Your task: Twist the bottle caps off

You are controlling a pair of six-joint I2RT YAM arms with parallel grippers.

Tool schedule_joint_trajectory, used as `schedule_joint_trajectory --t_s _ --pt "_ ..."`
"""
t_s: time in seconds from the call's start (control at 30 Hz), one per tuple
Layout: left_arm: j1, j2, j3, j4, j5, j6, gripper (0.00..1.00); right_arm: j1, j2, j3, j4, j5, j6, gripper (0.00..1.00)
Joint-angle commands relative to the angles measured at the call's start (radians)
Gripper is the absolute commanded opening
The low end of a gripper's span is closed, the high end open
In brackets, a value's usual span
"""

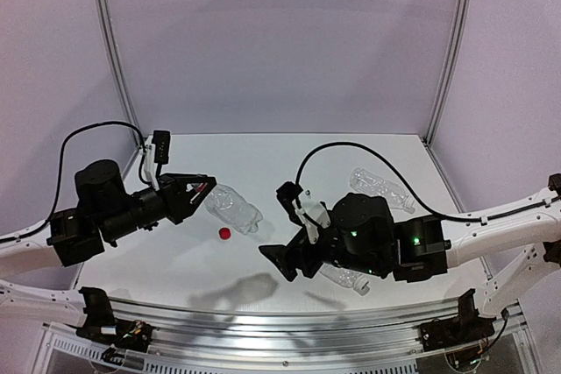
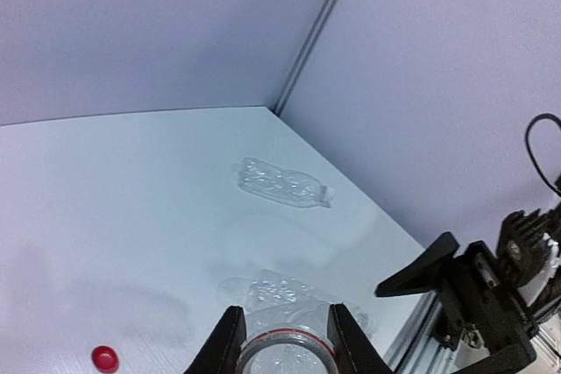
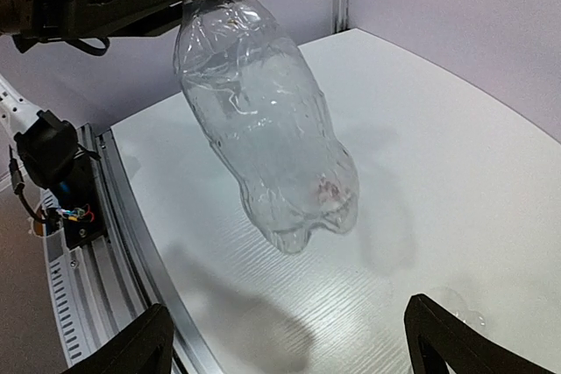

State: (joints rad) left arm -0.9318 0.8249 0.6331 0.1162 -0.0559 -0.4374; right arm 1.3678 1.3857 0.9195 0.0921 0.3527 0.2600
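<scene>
My left gripper [image 1: 200, 188] is shut on the neck of a clear plastic bottle [image 1: 234, 208], which it holds off the table. In the left wrist view its fingers [image 2: 226, 343] clamp the open, red-ringed mouth of this bottle [image 2: 285, 358], with no cap on it. A bright red bottle cap [image 1: 225, 233] lies loose on the table just below the bottle; the red cap [image 2: 104, 357] also shows at the lower left. My right gripper [image 1: 283, 228] is open and empty, facing the bottle's base [image 3: 302, 208] with a gap between. Its fingertips [image 3: 145, 343] stand wide apart.
A second clear bottle [image 1: 381, 188] lies at the back right; its pale cap [image 2: 326, 194] is still on. A third bottle [image 1: 346, 279] lies partly under the right arm, near the front. An aluminium rail [image 3: 96, 260] runs along the table's near edge.
</scene>
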Motion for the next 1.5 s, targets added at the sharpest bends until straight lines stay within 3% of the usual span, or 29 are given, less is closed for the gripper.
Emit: schedule_joint_trajectory --t_s 0.0,0.27,0.53,0.7,0.8,1.0,1.33,1.47 --pt "0.027 -0.016 0.021 -0.109 -0.162 0.037 0.27 0.000 0.010 0.025 -0.046 0.090 0.029 0.96" --pt "0.092 0.018 0.058 -0.338 -0.529 -0.041 0.27 0.000 0.019 0.046 -0.085 0.201 0.068 0.99" --pt "0.184 0.135 0.088 -0.450 -0.655 -0.105 0.27 -0.012 0.034 0.076 -0.184 0.286 0.124 0.99" --pt "0.198 0.248 0.128 -0.488 -0.685 -0.147 0.30 -0.015 0.030 0.079 -0.198 0.287 0.129 0.99" --pt "0.205 0.283 0.110 -0.450 -0.679 -0.153 0.38 -0.016 0.031 0.080 -0.201 0.291 0.130 0.99" --pt "0.218 0.339 0.111 -0.420 -0.669 -0.155 0.40 -0.025 0.048 0.083 -0.196 0.286 0.129 0.99" --pt "0.218 0.351 0.099 -0.383 -0.658 -0.144 0.41 -0.028 0.065 0.094 -0.206 0.278 0.133 0.99" --pt "0.218 0.319 0.088 -0.379 -0.643 -0.135 0.46 -0.027 0.059 0.090 -0.206 0.278 0.133 0.99"
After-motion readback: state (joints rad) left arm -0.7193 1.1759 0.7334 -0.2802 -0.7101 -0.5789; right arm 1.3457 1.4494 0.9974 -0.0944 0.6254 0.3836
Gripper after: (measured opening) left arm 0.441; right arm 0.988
